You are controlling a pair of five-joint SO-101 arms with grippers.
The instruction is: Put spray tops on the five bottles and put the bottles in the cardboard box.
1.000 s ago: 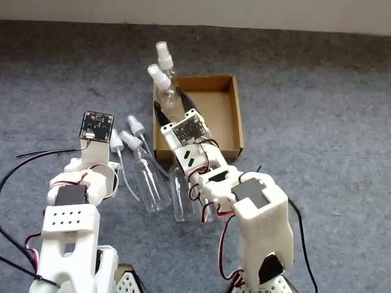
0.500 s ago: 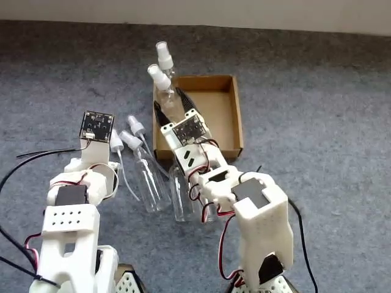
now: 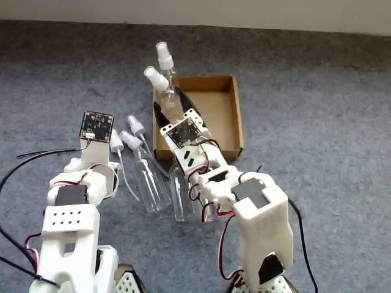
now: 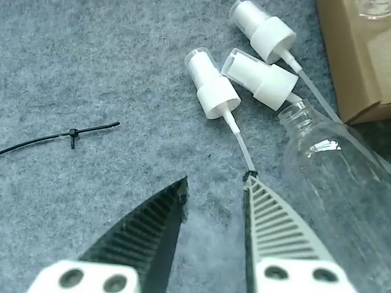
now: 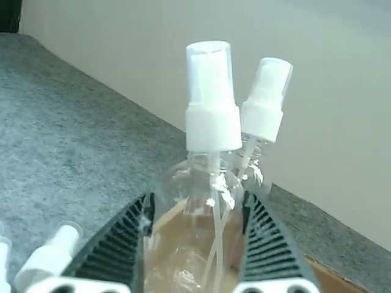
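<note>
A makeshift robotics bench, not a fitted lab — the work surface is grey carpet, meeting a plain pale wall along its far edge. Two white printed arms with bare circuit boards and trailing wires stand at its near edge — a black cable tie lies loose.

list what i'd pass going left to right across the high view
black cable → left arm's wrist camera → loose spray tops → cardboard box. Left out: the capped bottle held in the right gripper, which overlaps the box.
</note>
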